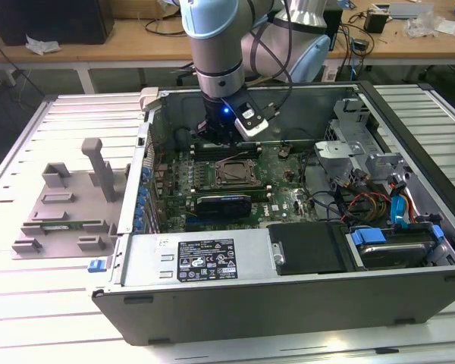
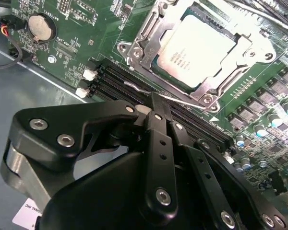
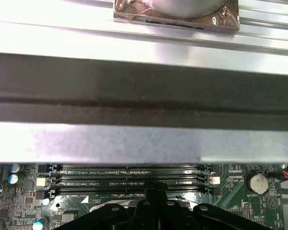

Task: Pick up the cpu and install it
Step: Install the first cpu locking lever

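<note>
The cpu, a flat square chip with a silvery top, lies inside the metal-framed socket on the green motherboard, with the frame down around its edges. My gripper is shut, its black fingers pressed together with nothing visible between them. Its tip hovers just beside the socket, over the black memory slots and close to the socket's thin wire lever. In the exterior view the gripper hangs inside the open computer case, just behind the socket. The first wrist view shows the fingers above the memory slots.
The open case lies on a slatted metal table. A long black expansion card sits in front of the socket. Drive cages and cables fill the exterior view's right. A grey plastic fixture stands at the left. The case wall rises beside the slots.
</note>
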